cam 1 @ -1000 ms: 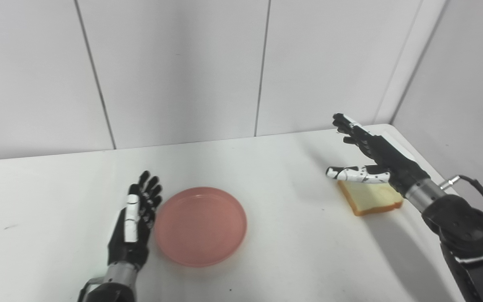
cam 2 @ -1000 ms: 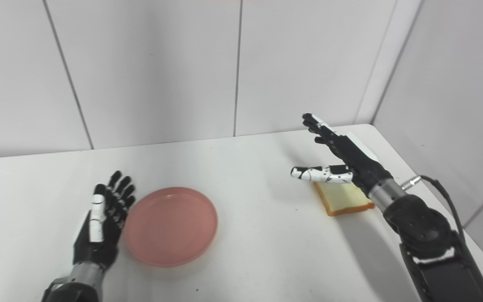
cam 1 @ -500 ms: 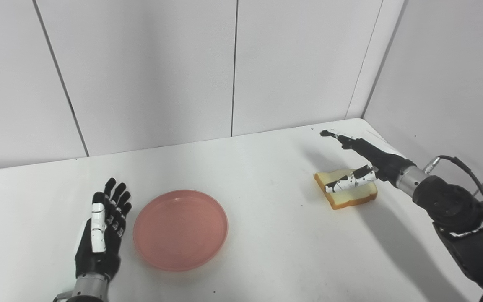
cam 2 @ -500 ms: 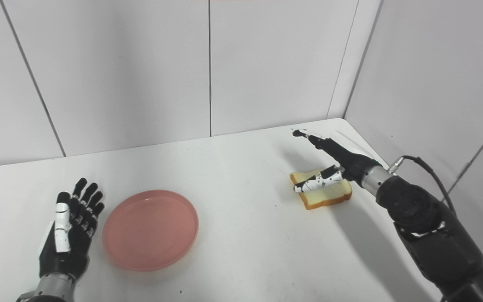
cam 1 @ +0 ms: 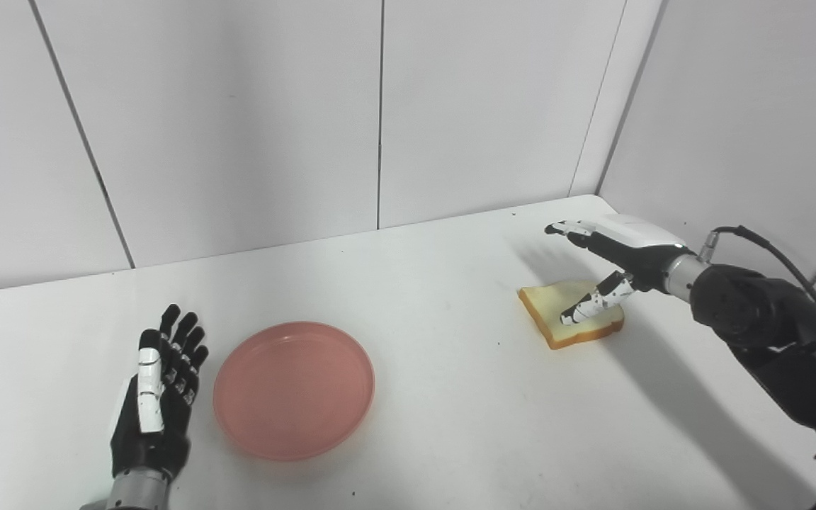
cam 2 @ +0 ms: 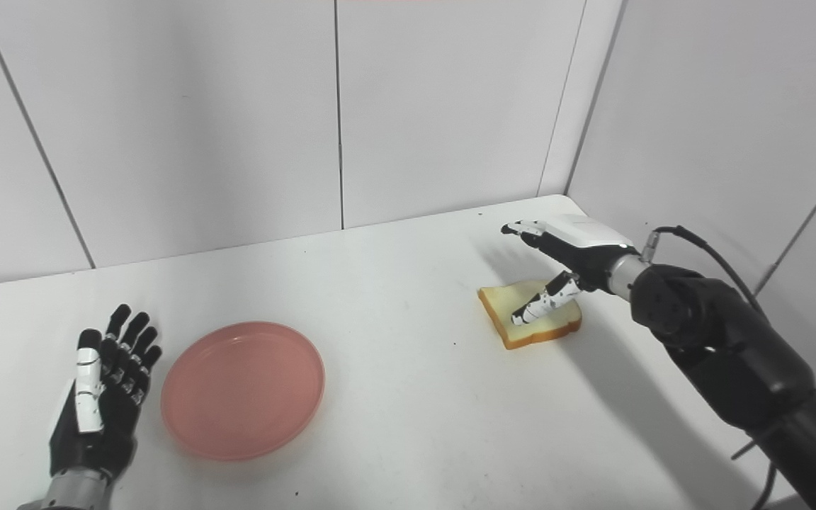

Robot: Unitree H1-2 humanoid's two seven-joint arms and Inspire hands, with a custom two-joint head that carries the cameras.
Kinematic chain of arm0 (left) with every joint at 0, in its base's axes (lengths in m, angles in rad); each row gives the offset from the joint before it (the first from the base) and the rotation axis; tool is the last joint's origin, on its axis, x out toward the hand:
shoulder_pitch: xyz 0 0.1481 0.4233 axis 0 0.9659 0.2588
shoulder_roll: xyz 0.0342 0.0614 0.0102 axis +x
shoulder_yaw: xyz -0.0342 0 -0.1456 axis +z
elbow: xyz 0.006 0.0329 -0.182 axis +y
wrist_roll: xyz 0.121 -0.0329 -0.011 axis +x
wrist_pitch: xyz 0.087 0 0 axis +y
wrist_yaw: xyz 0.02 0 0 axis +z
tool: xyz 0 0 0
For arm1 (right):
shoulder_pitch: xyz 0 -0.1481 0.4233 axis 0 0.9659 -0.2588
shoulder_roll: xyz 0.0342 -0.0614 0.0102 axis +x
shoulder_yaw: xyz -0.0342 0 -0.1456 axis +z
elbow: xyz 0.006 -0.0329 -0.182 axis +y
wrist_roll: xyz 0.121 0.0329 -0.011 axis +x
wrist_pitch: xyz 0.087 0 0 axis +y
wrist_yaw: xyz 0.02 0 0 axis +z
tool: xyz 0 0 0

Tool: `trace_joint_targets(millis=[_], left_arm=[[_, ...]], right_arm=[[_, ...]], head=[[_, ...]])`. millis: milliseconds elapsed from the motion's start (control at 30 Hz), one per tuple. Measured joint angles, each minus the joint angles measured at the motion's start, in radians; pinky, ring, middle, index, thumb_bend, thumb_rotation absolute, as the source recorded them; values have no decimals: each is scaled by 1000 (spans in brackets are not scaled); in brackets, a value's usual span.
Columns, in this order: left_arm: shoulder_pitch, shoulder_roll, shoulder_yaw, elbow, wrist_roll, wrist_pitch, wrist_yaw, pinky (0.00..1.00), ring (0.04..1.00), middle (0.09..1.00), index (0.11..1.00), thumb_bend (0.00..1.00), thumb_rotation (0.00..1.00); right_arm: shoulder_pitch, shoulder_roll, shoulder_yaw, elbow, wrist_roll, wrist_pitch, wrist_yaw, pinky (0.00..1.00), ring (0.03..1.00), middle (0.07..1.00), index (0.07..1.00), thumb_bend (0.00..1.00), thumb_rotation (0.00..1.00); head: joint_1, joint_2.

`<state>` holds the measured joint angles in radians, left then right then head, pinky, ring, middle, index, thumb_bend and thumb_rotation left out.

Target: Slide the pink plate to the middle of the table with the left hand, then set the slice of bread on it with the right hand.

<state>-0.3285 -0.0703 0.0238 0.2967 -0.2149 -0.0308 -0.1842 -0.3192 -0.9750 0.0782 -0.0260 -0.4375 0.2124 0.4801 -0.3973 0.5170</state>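
Pink plate [cam 1: 294, 390]: round, shallow, low raised rim, sitting flat and empty on the white tabletop [cam 1: 436, 397], left of centre toward the near edge. Slice of bread [cam 1: 569, 323]: pale crumb, tan crust, lying flat well apart from the plate, toward the far right corner, its crust edge facing the viewer.

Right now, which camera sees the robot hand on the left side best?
The left eye view. There the left robot hand shows whole, open, fingers apart, down to the wrist, beside the pink plate. The right eye view shows the same robot hand too, but nearer the left edge.
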Motion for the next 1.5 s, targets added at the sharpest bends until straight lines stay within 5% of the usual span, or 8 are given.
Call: trace_joint_targets(millis=[567, 1333, 1400, 1500], left_arm=[[-4, 2, -3, 3, -3, -2, -12, 1000, 992, 986, 980, 662, 1000], [0, 1, -9, -4, -2, -2, -11, 1000, 991, 984, 976, 649, 1000], [1, 1, -10, -5, -2, -1, -10, 1000, 990, 985, 979, 654, 1000], [4, -1, -10, -9, -2, 0, -9, 1000, 991, 981, 974, 646, 1000]], right_arm=[[-80, 10, 121, 113, -166, -43, 51, 1000, 1000, 990, 975, 1000, 273], [-163, 35, 206, 254, -239, -134, 77, 993, 978, 971, 960, 1000, 277], [-171, 37, 206, 270, -235, -142, 77, 965, 967, 961, 944, 1000, 260], [-189, 49, 204, 299, -223, -146, 77, 740, 859, 912, 885, 945, 162]], head=[[-2, -2], [0, 5], [0, 5], [2, 6]])
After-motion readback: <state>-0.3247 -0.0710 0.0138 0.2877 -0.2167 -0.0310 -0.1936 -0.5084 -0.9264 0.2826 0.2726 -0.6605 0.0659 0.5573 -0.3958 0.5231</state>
